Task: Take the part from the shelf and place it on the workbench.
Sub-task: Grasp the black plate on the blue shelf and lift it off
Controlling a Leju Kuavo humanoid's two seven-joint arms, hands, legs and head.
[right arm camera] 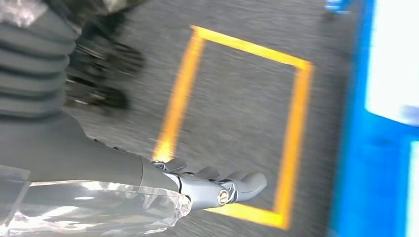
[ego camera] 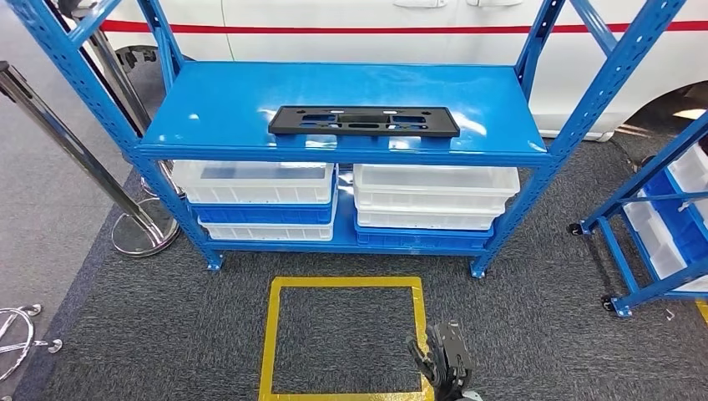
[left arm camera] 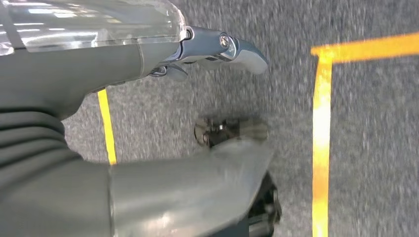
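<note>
The part (ego camera: 363,120) is a flat black plate with cut-outs, lying near the front edge of the top board of the blue shelf (ego camera: 217,109). It is untouched. My right hand (ego camera: 447,363) hangs low, far below the part, over the near right corner of the yellow taped square (ego camera: 275,334). In the right wrist view that hand (right arm camera: 207,185) has its fingers stretched out and holds nothing. My left hand (left arm camera: 99,74) hangs over the grey carpet with its fingers (left arm camera: 237,47) apart from the thumb, and it is empty too.
White and blue bins (ego camera: 259,180) (ego camera: 434,188) fill the shelf's lower level. A chrome stanchion (ego camera: 146,234) stands at the left, a second blue rack (ego camera: 651,217) at the right, and a white car (ego camera: 376,33) behind the shelf.
</note>
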